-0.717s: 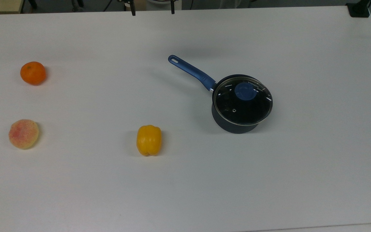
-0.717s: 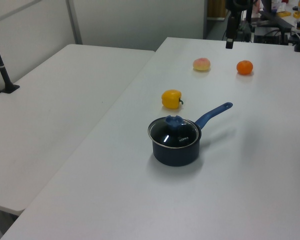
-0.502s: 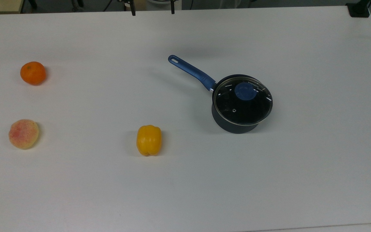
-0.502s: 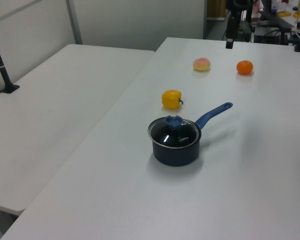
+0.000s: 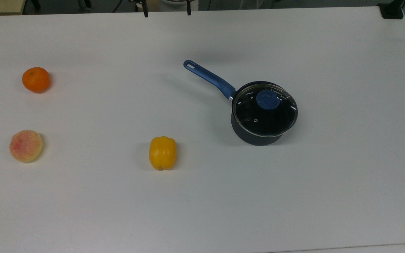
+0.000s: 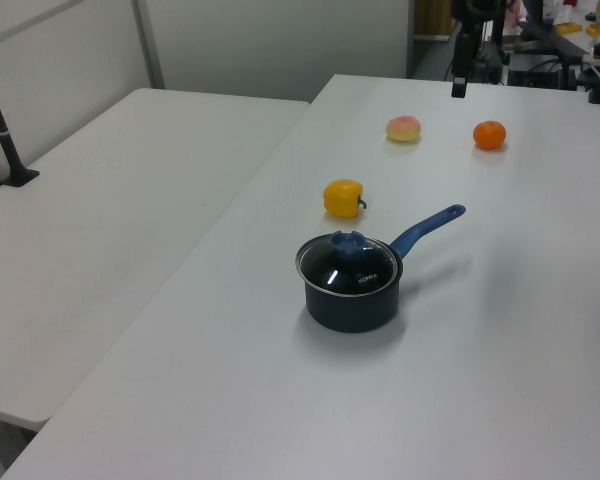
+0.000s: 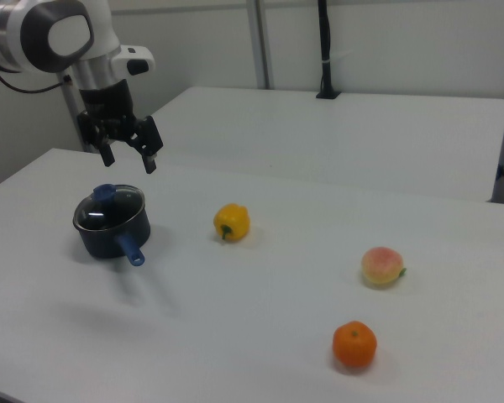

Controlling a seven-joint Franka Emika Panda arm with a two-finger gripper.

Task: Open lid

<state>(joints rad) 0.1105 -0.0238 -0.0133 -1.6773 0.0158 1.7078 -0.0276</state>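
Currently, top view: the lid (image 5: 264, 109) sits seated on the dark saucepan (image 5: 255, 135), right of frame centre, its blue knob (image 5: 268, 98) toward the upper part of the glass. The saucepan's blue handle (image 5: 209, 78) runs toward the upper left. A yellow pepper (image 5: 162, 153) lies lower left of the pan, well apart from it. An orange (image 5: 36, 79) sits at the far left, a peach (image 5: 25, 146) below it. All rest on the white counter (image 5: 329, 175). My pincer's two fingertips (image 5: 145, 12) poke in at the top edge, well apart from each other and far from the pan.

Left view: lid (image 6: 347, 266) on the saucepan (image 6: 350, 302) at frame centre, handle (image 6: 427, 228) pointing upper right. Pepper (image 6: 343, 197) just above the pan in the frame; peach (image 6: 403, 128) and orange (image 6: 489, 134) further up, near the top. One dark finger of my pincer (image 6: 460, 68) hangs at the top edge, above the counter (image 6: 500, 380).

Right view: my pincer (image 7: 128, 157) hangs at upper left, fingers spread apart, gripping nothing, above and slightly right of the lid (image 7: 109, 204) without touching it. Saucepan (image 7: 111, 227) beneath, handle (image 7: 128, 248) pointing toward the lower right. Pepper (image 7: 231, 222) near centre, peach (image 7: 381, 265) right of it, orange (image 7: 354, 344) at lower right on the counter (image 7: 260, 336).
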